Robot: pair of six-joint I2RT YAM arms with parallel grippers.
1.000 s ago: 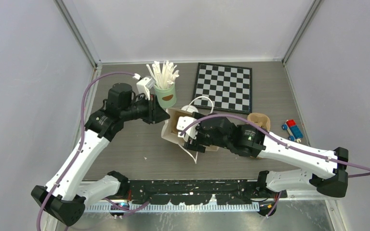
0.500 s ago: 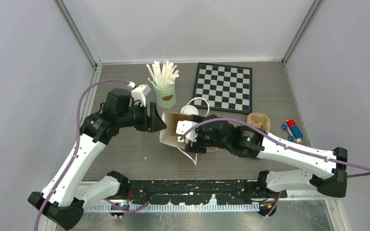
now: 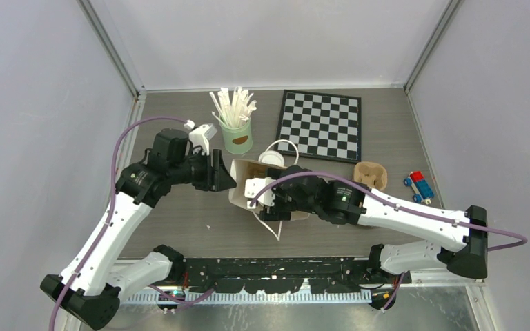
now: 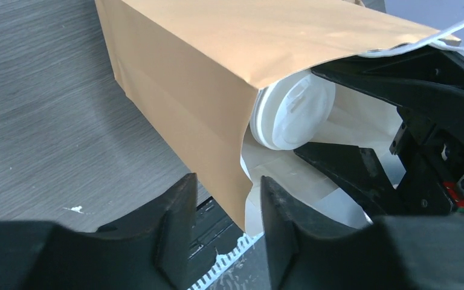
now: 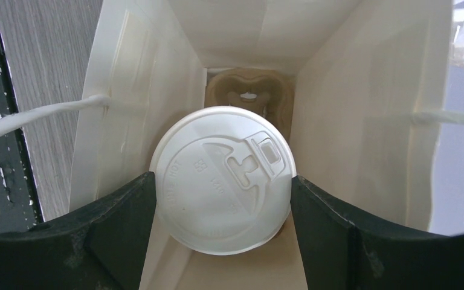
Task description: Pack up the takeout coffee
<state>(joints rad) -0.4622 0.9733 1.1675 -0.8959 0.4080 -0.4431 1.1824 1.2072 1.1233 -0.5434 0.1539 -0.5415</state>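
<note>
Grey table (image 3: 179, 224): right hand (image 5: 223, 199) clasps 1 lidded cup (image 5: 217, 169) within the paper bag (image 4: 205, 90). The left hand (image 4: 226, 187), spread, straddles its rim. A white lid (image 3: 270, 157) behind may be cup 2, unpacked.

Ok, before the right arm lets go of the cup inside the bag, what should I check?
1. Right gripper on the lidded cup: fingers against both sides, ok.
2. Cup inside the paper bag: ok.
3. Pulp tray deep in the bag, beyond the cup: present, ok.
4. Cup seated in that tray: cannot tell.
5. Left gripper pinching the bag's mouth edge that it straddles: cannot tell.
</note>
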